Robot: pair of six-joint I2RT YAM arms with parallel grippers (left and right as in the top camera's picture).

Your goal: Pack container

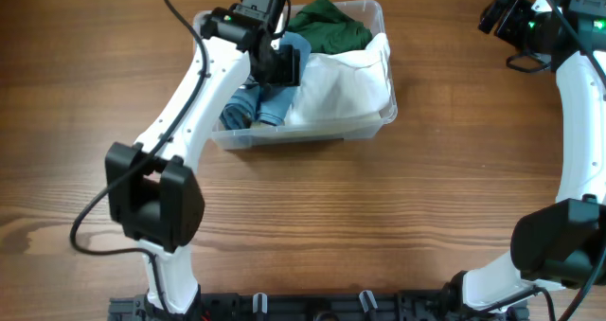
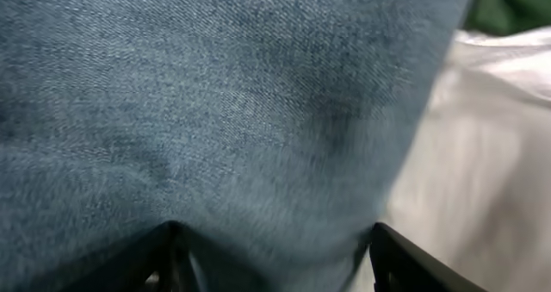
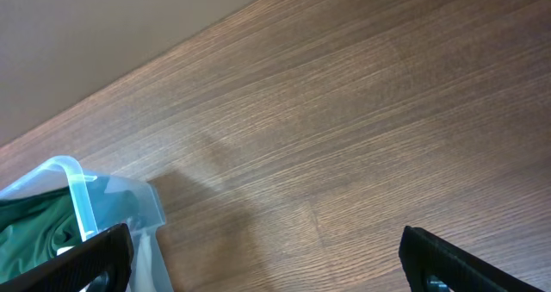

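The container [image 1: 374, 122] was found by the desk's far edge, left of centre. The left gripper [image 1: 284, 65] was seen spread against blue denim [image 2: 215, 94] inside it. The right gripper [image 3: 267, 251], likewise spread, was seen near the far right corner. On withdrawal, denim could be snagged and dragged out.

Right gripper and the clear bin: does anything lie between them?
No, only bare wooden table separates the right gripper and the container, seen in the overhead view.

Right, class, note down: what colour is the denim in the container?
The denim is faded blue, clearest in the left wrist view.
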